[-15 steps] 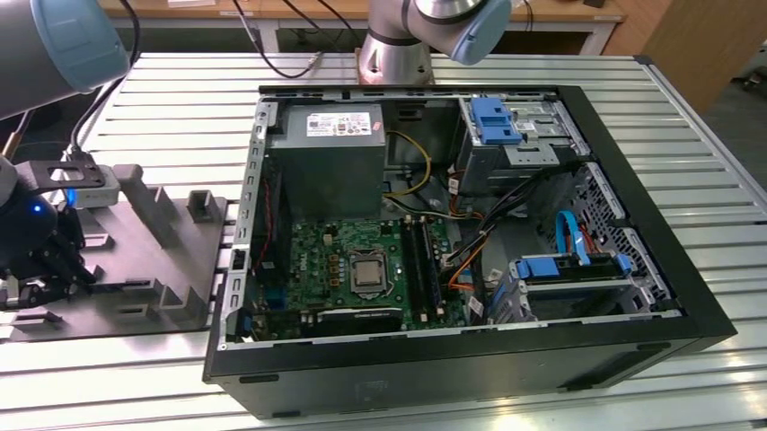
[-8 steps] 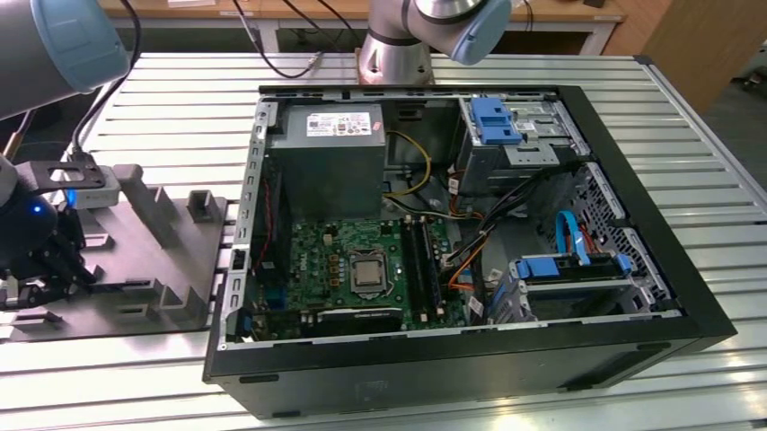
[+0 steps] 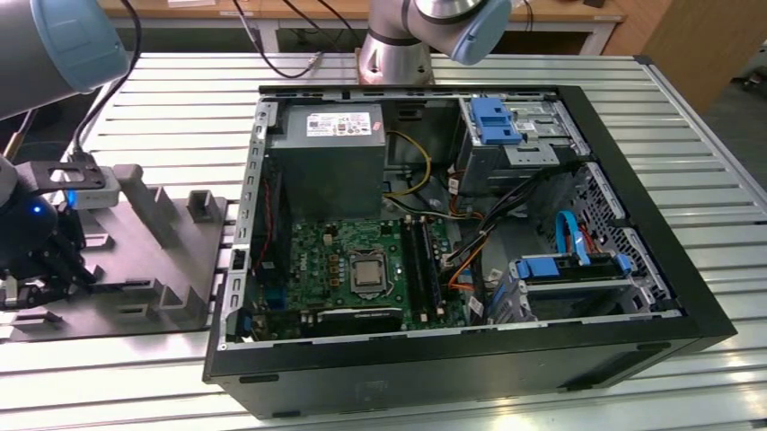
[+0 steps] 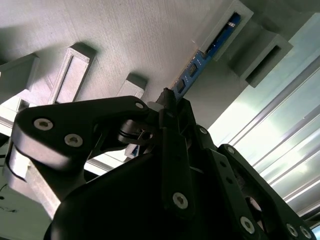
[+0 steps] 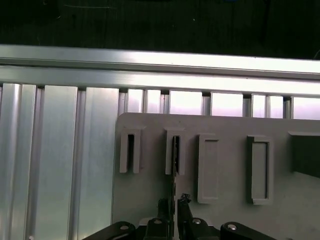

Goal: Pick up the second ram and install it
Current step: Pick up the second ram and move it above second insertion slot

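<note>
The second ram [image 4: 207,54] is a narrow blue board standing on edge in a slot of the grey fixture tray [image 4: 125,35]. In the first wrist view the second ram [image 5: 175,152] shows edge-on, running from its slot down between my fingers. My gripper [image 4: 166,99] is shut on the near end of the stick, with a dark fingertip pressed on each side. In the first wrist view the gripper [image 5: 174,205] sits low over the tray [image 5: 225,165]. In the exterior view the gripper [image 3: 36,260] hangs over the tray [image 3: 156,269] at the exterior view's left.
An open black computer case [image 3: 480,359] lies to the exterior view's right of the tray, with the green motherboard [image 3: 323,260] inside, dark memory slots [image 3: 419,260] beside the socket, a grey power supply [image 3: 326,153] and loose cables. A slatted metal table [image 3: 707,377] carries everything.
</note>
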Available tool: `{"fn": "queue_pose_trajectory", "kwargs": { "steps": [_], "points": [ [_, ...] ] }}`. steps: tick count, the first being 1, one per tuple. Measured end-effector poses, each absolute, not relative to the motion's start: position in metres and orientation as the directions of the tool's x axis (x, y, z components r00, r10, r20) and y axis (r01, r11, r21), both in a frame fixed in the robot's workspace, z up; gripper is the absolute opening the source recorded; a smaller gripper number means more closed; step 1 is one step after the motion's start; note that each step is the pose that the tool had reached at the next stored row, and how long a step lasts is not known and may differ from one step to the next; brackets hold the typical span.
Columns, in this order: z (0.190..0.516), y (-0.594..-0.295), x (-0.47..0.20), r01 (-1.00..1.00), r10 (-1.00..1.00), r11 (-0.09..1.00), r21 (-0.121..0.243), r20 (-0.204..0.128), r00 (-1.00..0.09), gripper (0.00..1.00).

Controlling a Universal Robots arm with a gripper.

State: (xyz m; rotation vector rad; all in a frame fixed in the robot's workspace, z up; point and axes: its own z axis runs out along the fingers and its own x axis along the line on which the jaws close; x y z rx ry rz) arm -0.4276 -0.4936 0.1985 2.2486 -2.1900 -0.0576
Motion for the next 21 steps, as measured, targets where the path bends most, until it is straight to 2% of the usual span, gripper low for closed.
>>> {"fn": "queue_pose_trajectory", "kwargs": {
  "steps": [21],
  "points": [
    [0.1989, -0.4937, -0.4276, -1.000, -1.000, -0.004, 0.016, -0.026, 0.004, 0.21]
  ]
}}
